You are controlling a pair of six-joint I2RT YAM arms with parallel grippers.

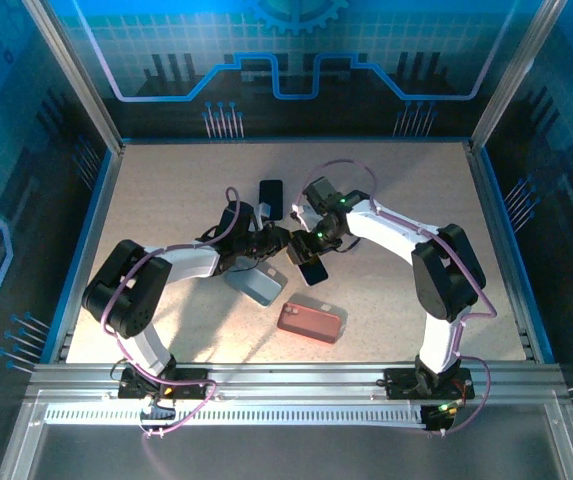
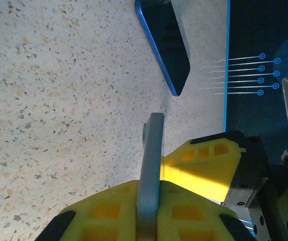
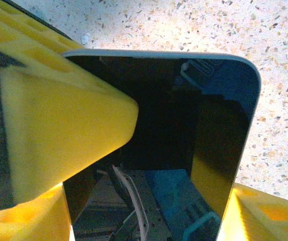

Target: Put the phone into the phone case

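On the speckled bench (image 1: 166, 190), the left claw (image 2: 150, 193) is pinching the dark phone by 1 edge, seemingly to steady it. The right claw (image 1: 308, 250) is opening around the dark phone (image 3: 204, 115), which is tilted near the grey case, not yet inside, probably to lead with 1 corner. A red case (image 1: 310, 322) and a 2nd phone (image 1: 271, 196) lie apart.
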